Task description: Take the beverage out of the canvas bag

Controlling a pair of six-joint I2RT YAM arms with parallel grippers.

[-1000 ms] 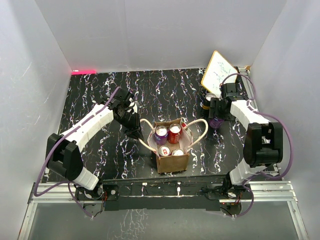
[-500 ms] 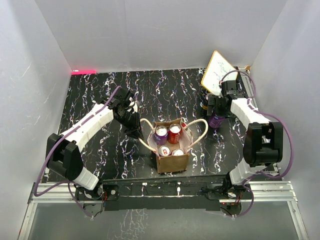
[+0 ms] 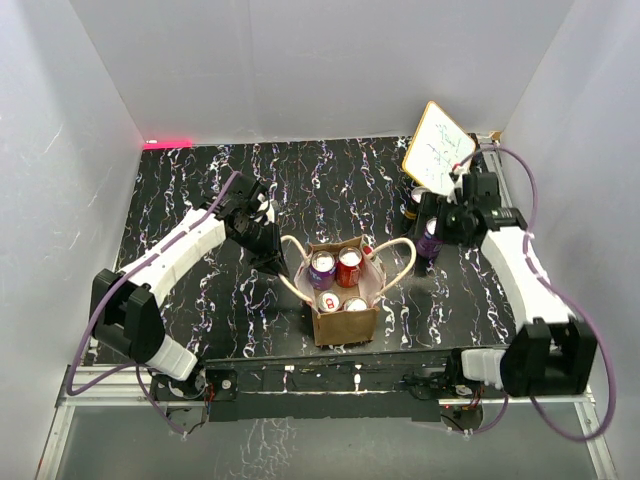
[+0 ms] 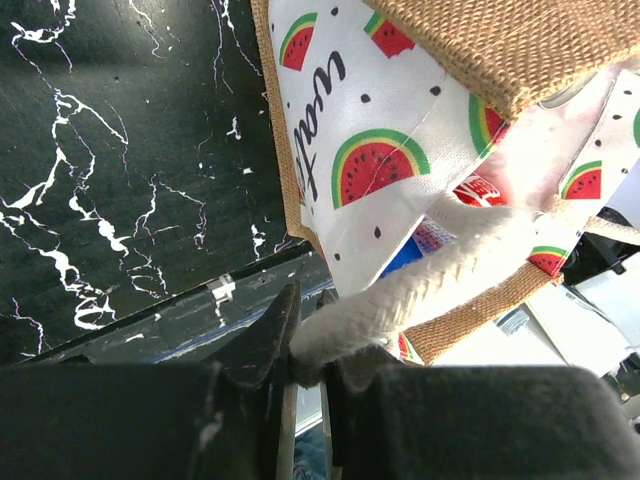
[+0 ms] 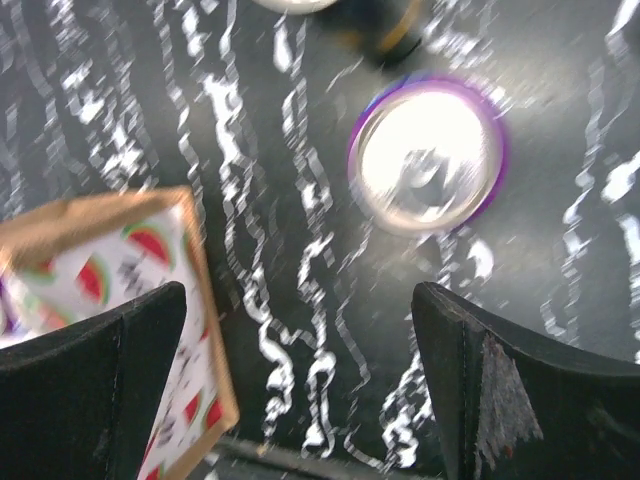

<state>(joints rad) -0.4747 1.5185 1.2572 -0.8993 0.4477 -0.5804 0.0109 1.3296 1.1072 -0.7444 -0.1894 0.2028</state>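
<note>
A: Left side pose?

B: The white left arm [image 3: 185, 245] with black joints reaches forward and inward, shoulder low at the left edge. The black two-finger left gripper [image 4: 305, 350] is pinched tight on the cream rope handle [image 4: 440, 275].

A: Right side?

B: The white right arm [image 3: 525, 270] stretches up the right side with its wrist turned inward. The black right gripper [image 5: 300, 370] points down, fingers [image 5: 100, 370] spread wide apart.
</note>
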